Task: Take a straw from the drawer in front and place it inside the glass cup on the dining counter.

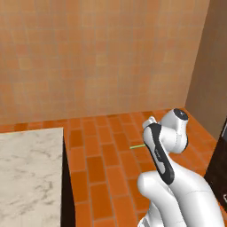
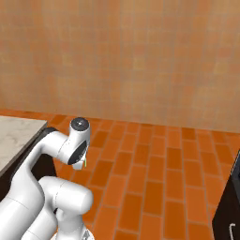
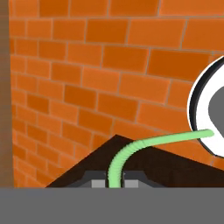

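Straw (image 3: 131, 153) is seen clamped between the end effector (image 3: 114, 181) fingertips, above orange brick floor (image 3: 87, 87). Marbled table (image 1: 26, 168) edge is seen at left.

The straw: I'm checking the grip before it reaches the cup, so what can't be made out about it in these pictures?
- Left base view: straw is a thin sliver; the arm hides the rest and the claw.
- Right base view: a tiny bit of straw shows under the wrist.
- Hand view: the straw's base at the claw is cut by the bottom band, so the grip is unclear.
- The counter is cut off.
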Tool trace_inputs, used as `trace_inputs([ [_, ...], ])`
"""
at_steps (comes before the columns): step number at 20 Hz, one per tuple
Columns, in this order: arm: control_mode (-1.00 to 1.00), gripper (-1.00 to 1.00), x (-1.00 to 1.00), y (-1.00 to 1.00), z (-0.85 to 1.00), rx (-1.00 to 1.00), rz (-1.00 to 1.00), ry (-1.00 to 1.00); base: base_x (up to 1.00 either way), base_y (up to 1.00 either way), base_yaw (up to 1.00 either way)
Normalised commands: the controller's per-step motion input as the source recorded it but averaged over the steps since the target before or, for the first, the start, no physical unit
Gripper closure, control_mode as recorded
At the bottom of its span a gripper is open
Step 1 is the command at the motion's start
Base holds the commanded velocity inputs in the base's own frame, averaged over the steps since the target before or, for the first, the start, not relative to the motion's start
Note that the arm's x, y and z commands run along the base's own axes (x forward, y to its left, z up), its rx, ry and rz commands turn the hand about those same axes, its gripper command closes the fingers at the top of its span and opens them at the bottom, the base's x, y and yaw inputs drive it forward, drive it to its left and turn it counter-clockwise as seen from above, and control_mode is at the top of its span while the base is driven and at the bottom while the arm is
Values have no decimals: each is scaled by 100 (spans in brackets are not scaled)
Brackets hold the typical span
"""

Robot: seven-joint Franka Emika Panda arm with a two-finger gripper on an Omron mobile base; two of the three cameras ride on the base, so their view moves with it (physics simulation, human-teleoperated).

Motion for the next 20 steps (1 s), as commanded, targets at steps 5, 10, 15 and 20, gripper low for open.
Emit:
trace_inputs([
  [5, 100, 100, 0, 0, 0, 0, 0, 0, 100, 27, 6],
  [10, 100, 100, 0, 0, 0, 0, 0, 0, 100, 14, 15],
  [15, 100, 100, 0, 0, 0, 0, 0, 0, 100, 3, 30],
  [20, 100, 100, 0, 0, 0, 0, 0, 0, 100, 0, 48],
])
